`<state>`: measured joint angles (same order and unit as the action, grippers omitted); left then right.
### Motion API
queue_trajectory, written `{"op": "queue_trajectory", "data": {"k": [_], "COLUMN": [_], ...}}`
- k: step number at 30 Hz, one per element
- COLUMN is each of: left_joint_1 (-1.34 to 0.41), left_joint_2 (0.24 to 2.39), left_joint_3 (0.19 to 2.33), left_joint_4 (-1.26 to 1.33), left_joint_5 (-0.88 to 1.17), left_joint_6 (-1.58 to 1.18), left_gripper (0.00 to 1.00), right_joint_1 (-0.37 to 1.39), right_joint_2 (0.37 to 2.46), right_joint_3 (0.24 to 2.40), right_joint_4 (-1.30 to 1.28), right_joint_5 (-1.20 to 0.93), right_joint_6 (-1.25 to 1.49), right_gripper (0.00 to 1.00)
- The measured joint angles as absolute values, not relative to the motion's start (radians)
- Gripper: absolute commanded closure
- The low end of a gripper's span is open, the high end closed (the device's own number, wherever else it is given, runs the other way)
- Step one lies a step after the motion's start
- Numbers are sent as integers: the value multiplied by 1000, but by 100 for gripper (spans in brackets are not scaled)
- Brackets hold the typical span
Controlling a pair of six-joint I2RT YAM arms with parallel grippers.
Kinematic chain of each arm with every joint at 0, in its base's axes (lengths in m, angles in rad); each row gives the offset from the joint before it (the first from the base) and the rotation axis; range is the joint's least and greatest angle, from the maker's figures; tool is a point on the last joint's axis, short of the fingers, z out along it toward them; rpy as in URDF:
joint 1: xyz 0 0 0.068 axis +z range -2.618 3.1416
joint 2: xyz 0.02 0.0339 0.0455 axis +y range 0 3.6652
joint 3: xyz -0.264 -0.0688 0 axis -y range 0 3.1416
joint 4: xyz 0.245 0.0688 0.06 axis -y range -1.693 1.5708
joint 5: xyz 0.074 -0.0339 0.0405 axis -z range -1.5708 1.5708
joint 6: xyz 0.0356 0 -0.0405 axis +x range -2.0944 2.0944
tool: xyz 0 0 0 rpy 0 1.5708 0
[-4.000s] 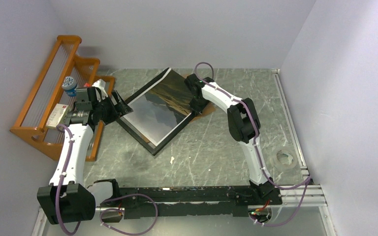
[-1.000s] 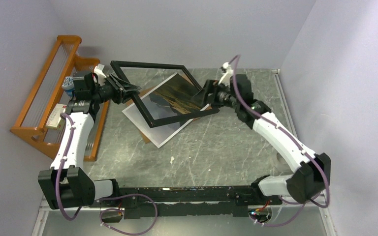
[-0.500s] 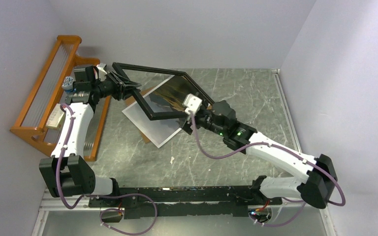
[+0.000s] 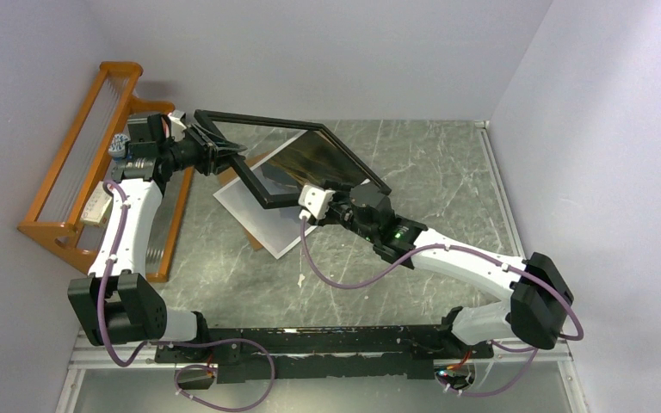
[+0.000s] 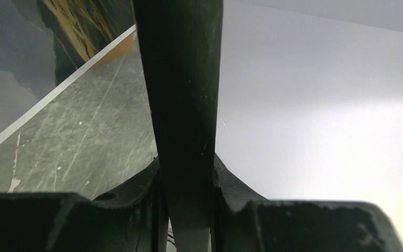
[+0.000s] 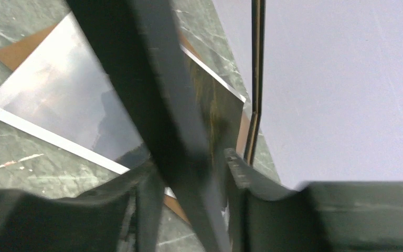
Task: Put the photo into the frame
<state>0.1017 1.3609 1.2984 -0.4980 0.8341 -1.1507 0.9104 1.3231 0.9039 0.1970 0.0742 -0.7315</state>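
frame (image 4: 258,118) rail clamped in left claw (image 5: 186,168); right claw (image 6: 189,163) straddles near rail

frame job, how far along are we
Done: the frame is held up off the table. In hand: left gripper clamps one rail, right gripper has another between its fingers. Left: the photo lies flat below, not yet in the frame.

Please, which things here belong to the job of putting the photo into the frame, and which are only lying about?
For the job: frame, held up; photo, lying flat; brown backing board under the photo; left gripper, shut on the frame; right gripper, around its near rail.
Lying about: orange rack.
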Motion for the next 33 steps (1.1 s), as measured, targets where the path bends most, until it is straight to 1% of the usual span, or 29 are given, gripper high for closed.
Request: {"op": "queue_trajectory", "data": {"k": [5,8,9,10,12,15,17,18,20,21,24,25,33], "left_joint_1": [102,105,105,104,105,104,103,103,103,101,102,102,119], "left_joint_2": [1361,1361,1361,1360,1359,1359,1359,1359,1358,1357,1356,1356,1356], "left_joint_3": [1298,1298,1298,1298,1298,1311,1325,1333,1356,1365,1400,1413,1557], "left_joint_4": [-491,-488,-479,-469,-460,-460,-461,-452,-440,-435,-430,-429,-458], "left_joint_5": [826,826,828,831,836,842,846,857,876,882,893,893,890], "left_joint_6": [-1197,-1220,-1225,-1232,-1241,-1251,-1252,-1253,-1250,-1247,-1237,-1231,-1150], "left_gripper": [97,97,97,95,85,65,46,39,28,23,13,7,6], "right_joint_1": [923,939,938,938,939,939,939,938,936,936,933,933,925], "right_joint_2": [1325,1325,1324,1322,1316,1304,1294,1287,1271,1261,1242,1237,1207], "right_joint_3": [864,857,857,857,857,857,857,858,860,863,875,881,905], "right_joint_4": [260,290,299,306,311,316,323,324,323,317,296,291,292], "right_joint_5": [115,145,152,157,162,166,165,167,170,169,158,154,138], "right_joint_6": [-824,-850,-860,-871,-885,-899,-900,-897,-874,-854,-823,-815,-690], "right_gripper": [87,98,100,100,100,100,100,100,100,100,100,100,100]}}
